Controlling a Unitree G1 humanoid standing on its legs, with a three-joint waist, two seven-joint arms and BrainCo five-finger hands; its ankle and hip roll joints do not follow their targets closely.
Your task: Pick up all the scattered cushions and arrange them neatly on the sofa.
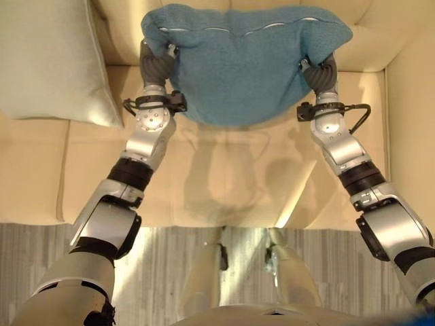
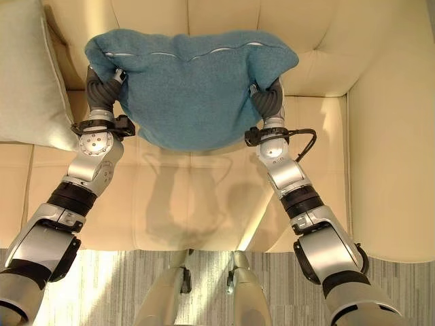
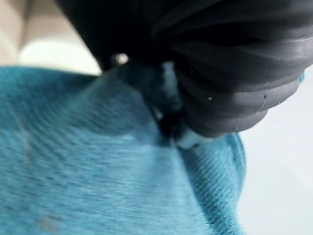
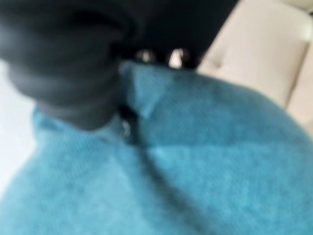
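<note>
The fuzzy teal cushion (image 1: pixel 245 64) hangs above the seat of the cream leather sofa (image 1: pixel 224 176), in front of its backrest, between the left hand (image 1: pixel 158 62) and the right hand (image 1: pixel 319 71). A pale beige fabric cushion (image 1: pixel 51 61) leans at the sofa's left, just beside the left hand.

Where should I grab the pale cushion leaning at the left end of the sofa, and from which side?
Probably the pale cushion by its lower right corner, coming from the right: it leans against the sofa backrest, and that pointed corner sticks out free over the seat.
</note>
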